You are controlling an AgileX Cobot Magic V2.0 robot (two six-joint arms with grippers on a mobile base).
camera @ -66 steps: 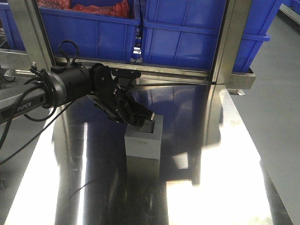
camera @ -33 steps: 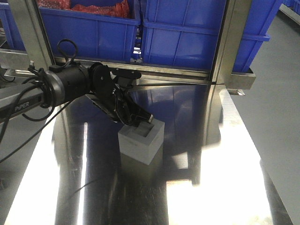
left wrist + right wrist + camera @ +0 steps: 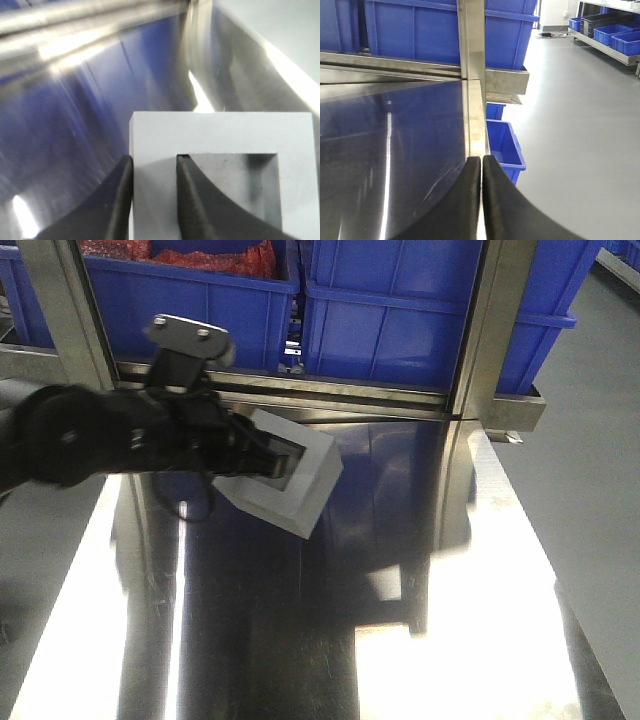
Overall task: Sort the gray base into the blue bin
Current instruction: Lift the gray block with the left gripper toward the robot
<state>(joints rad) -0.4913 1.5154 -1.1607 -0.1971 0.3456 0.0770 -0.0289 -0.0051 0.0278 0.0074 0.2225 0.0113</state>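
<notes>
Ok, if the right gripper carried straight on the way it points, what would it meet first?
Most likely the steel upright post at the far edge of the table; the shut right gripper lines up with it, though depth is unclear.

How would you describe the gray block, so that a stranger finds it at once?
Look at the shiny steel table in front of the row of blue crates. Above its far part, the left gripper holds the gray base tilted by one wall. It is the only matte gray cube, with a square recess.
</notes>
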